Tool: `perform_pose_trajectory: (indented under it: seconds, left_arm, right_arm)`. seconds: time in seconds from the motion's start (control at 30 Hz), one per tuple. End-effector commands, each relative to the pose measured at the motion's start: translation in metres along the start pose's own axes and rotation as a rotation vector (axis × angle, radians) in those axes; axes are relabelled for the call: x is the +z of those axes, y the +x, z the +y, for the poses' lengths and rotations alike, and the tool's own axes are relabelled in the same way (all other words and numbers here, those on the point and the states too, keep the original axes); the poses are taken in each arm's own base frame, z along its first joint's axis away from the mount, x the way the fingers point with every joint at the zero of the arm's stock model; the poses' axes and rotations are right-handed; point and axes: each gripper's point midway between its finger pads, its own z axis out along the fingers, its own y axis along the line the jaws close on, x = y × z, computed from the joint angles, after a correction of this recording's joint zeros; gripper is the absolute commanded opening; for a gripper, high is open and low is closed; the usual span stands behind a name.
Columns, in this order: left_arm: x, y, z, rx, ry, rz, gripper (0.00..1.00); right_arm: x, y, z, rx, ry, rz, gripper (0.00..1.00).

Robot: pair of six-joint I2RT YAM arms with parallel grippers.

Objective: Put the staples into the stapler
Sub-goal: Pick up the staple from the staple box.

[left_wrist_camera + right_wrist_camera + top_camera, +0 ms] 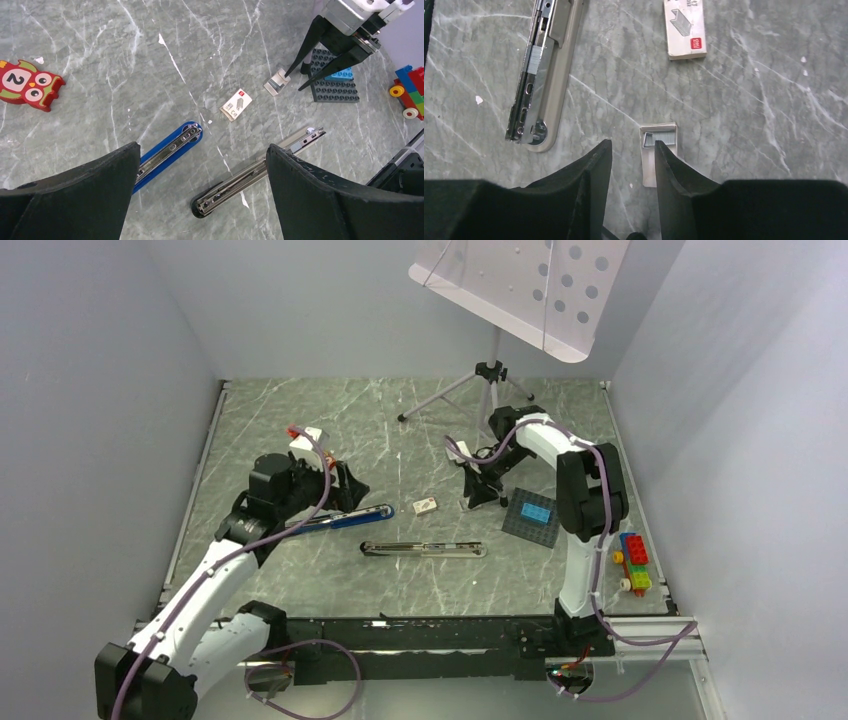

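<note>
The small silver-grey metal block of staples [659,138] is lying in a shallow white card tray [648,167] on the grey marbled table [749,125]. It is sitting at about one o'clock from the right claw [633,146], right at the tip of that claw's three-o'clock finger [674,175] rather than fully in the gap. In the right wrist view the block's long axis is running nine to three, across the tray, whose own length is running twelve to six.

The right claw is standing narrow, its jaws apart with bare table, the tray's left edge and the end of the block showing between them, and it is gripping nothing. Whether the finger is touching the tray or hanging just above it I cannot tell. The coming pick is therefore likely turning on a small shift toward three o'clock, to bring the block between the jaws.

The long silver metal stapler [546,75], opened flat, is lying at ten o'clock from this claw. The right arm is much the nearer. The left claw [202,147] is hanging wide open and empty over the blue plastic stapler [170,150], well apart from the staples.
</note>
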Motion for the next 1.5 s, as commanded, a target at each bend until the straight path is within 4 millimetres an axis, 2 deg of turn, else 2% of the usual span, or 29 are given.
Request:
perform_pose_trajectory:
  seconds: [0.0,0.33,0.8,1.03,1.47]
  left_arm:
    - [-0.005,0.001,0.004,0.007,-0.022,-0.022,1.00]
    - [-0.003,0.005,0.006,0.005,-0.027,-0.005,0.99]
    - [-0.002,0.008,0.007,-0.013,-0.028,-0.004,0.99]
    - [-0.003,0.009,0.007,-0.020,-0.031,-0.006,0.99]
    - [-0.003,0.007,0.006,-0.018,-0.027,-0.008,0.99]
  right_arm:
    - [0.003,-0.005,-0.001,-0.061,-0.024,0.015,0.40]
    - [0.013,0.008,-0.016,-0.007,-0.029,0.042,0.33]
    - [0.022,0.017,-0.012,0.001,-0.040,0.064,0.29]
    - [0.024,0.028,-0.012,0.013,-0.035,0.100,0.26]
    - [0.024,0.030,-0.009,0.031,-0.020,0.102,0.13]
